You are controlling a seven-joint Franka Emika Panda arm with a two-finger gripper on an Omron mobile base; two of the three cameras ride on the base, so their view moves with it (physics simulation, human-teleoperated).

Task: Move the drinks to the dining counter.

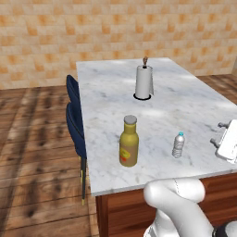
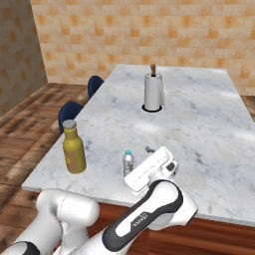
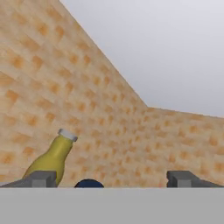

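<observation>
Both drinks stand upright on the dining counter (image 1: pixel 180 104) (image 2: pixel 204 124), near its front edge. The amber-yellow bottle (image 1: pixel 129 142) (image 2: pixel 73 148) with a grey cap is to the left. The small clear water bottle (image 1: pixel 178 145) (image 2: pixel 128 163) with a blue cap stands right of it. My gripper (image 1: pixel 218 133) (image 2: pixel 138 160) hovers low over the marble just right of the water bottle, open and holding nothing. In the hand view the open gripper (image 3: pixel 113 181) faces the brick wall, and the amber bottle (image 3: pixel 52 159) leans at lower left.
A white paper towel roll (image 1: pixel 144 82) (image 2: pixel 153 92) stands on its holder mid-counter. Blue stools (image 1: pixel 74 120) (image 2: pixel 69 110) line the counter's left side over a wooden floor. A dark blue rounded shape (image 3: pixel 89 183) shows low in the hand view.
</observation>
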